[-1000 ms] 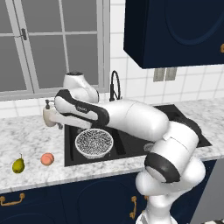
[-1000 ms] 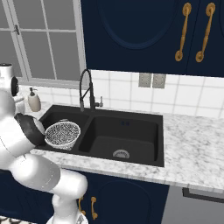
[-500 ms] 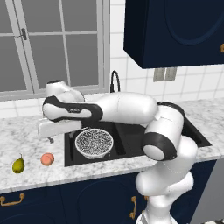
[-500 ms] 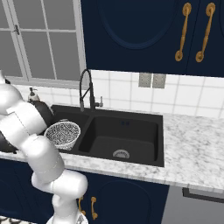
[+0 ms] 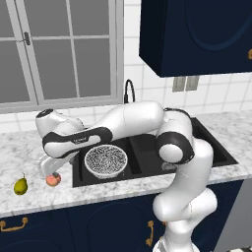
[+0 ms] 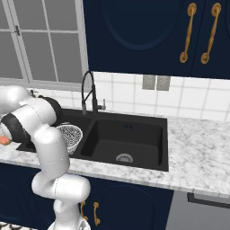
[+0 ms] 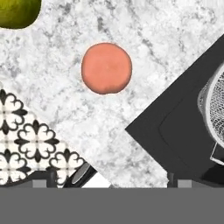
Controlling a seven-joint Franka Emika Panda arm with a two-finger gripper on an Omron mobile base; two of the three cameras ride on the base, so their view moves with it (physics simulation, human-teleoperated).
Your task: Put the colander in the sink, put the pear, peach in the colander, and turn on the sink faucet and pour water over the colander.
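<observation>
We found the colander (image 5: 106, 161) seated in the left basin of the black sink (image 5: 147, 152), with the gooseneck faucet (image 6: 89, 92) standing behind the basin divider. The peach (image 5: 53, 180) lay on the marble counter (image 5: 19, 147) just left of the sink's edge, and the pear (image 5: 20, 185) sat further left on the same counter, apart from the peach. The arm was stretched leftward across the sink, and the gripper (image 5: 49, 170) hung near the peach without touching it. In the hand view, we observed the peach (image 7: 106, 68) lying free on the marble, with the pear (image 7: 17, 12) at the upper left corner and the colander's rim (image 7: 212, 109) at the right edge. The finger tips (image 7: 43, 178) stood spread wide at the bottom corners, holding nothing. The right basin held a round silver drain (image 6: 124, 157).
</observation>
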